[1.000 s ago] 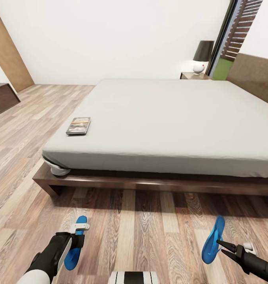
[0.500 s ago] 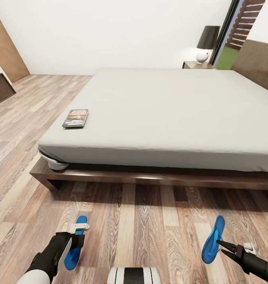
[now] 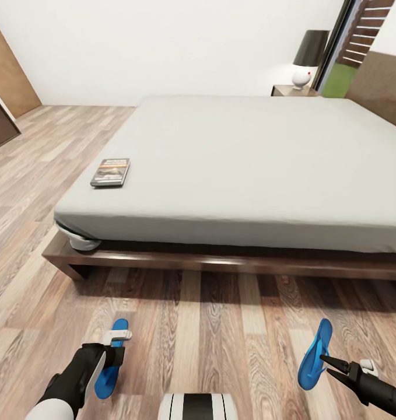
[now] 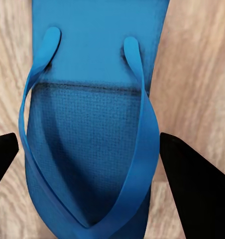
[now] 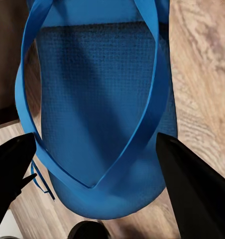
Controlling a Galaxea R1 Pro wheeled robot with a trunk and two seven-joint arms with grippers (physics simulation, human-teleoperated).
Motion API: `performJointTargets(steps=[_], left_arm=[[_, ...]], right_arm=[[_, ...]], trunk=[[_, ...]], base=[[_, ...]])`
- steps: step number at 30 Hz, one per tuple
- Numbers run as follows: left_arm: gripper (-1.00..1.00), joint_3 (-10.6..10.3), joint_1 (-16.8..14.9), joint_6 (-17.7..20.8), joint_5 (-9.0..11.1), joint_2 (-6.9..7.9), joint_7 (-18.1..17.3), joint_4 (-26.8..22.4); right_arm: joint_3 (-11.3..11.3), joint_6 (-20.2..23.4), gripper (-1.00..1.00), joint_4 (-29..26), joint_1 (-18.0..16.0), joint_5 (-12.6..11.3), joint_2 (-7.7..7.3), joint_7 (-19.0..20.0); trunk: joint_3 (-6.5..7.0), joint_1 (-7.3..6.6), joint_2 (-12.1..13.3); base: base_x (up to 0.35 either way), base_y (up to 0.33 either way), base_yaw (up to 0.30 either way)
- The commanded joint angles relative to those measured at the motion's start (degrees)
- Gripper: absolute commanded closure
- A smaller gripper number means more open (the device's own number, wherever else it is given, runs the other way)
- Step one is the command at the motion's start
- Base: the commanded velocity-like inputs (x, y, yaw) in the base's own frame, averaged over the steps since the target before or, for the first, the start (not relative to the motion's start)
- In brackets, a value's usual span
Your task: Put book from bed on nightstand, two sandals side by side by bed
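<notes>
On the bedroom's wood-plank floor (image 3: 23, 175), the grey bed (image 3: 250, 169) carries the book (image 3: 111, 172) near its left edge, while the left tool (image 3: 111, 356) and right tool (image 3: 325, 360) each grip a blue sandal (image 3: 109, 373) (image 3: 314, 356).

The robot's left arm (image 3: 75, 379) wears a black casing with a white panel along its side and a white shoulder section, tipped by a small white bracket at the wrist. The right arm (image 3: 375, 389) is a slim black tube with a white fitting, ending in pointed black fingers (image 5: 197, 194). A white trunk (image 3: 198, 406) carries a black band.
</notes>
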Motion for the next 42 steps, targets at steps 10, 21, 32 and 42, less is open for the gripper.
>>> performJointTargets(steps=[10, 21, 32, 42], left_arm=[[1.00, 0.19, -0.02, -0.12, -0.61, 0.00, -0.47, -0.07], [1.00, 0.16, -0.02, -0.38, -0.61, 0.00, -0.47, -0.04], [1.00, 0.25, -0.02, -0.39, -0.61, -0.03, -0.39, -0.04], [1.00, 0.33, -0.02, -7.70, -0.53, -0.09, -0.24, 0.02]], right_arm=[[-0.09, 0.33, 1.00, 0.01, -0.02, -0.13, 0.00, 0.10], [-0.09, 0.33, 1.00, -0.01, -0.02, -0.13, 0.00, 0.10], [-0.09, 0.33, 1.00, 0.01, -0.02, -0.13, 0.00, 0.10], [-0.09, 0.33, 1.00, 0.00, -0.02, -0.13, 0.00, 0.10]], trunk=[[-0.04, 0.01, -0.01], [-0.04, 0.01, -0.01], [-0.70, 0.09, -0.05], [-1.37, 0.17, -0.09]], base=[[0.142, 0.089, 0.000], [0.244, 0.191, 0.000], [0.012, 0.009, 0.000], [0.000, 0.000, 0.000]])
